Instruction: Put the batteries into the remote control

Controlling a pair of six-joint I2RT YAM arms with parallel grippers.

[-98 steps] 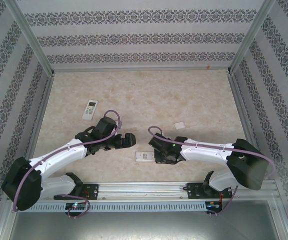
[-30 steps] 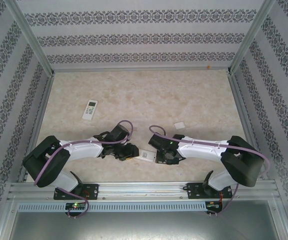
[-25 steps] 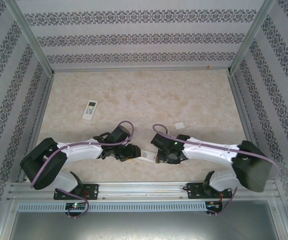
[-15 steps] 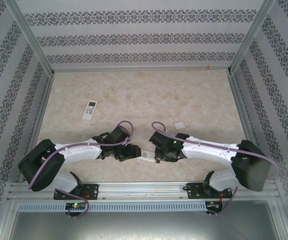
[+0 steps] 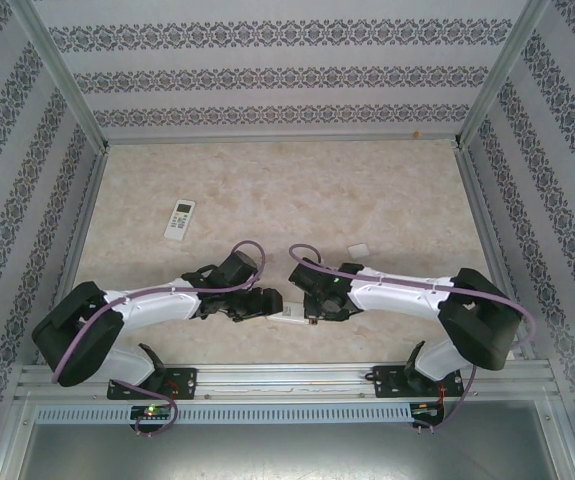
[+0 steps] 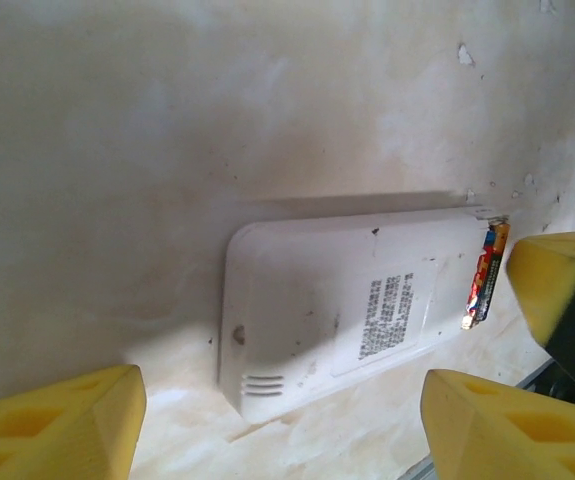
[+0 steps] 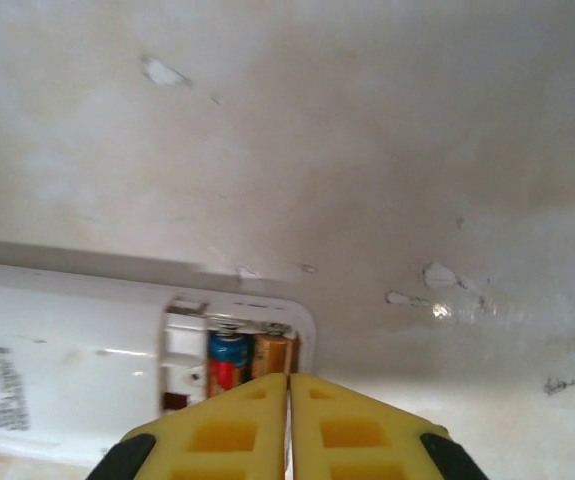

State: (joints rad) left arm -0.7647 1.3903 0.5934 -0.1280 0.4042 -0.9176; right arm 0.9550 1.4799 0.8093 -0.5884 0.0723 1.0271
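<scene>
The white remote control [image 6: 307, 330] has a small block of grey print [image 6: 382, 318] on its back, but the letters are too tiny and blurry to read. The battery [image 6: 484, 275] at its end has a red, blue and orange label, and no word on it can be made out. In the right wrist view the same print shows at the left edge, unreadable too.

lab test booth; aluminium frame [image 5: 287, 373], wallpapered walls [image 5: 287, 72]
</scene>
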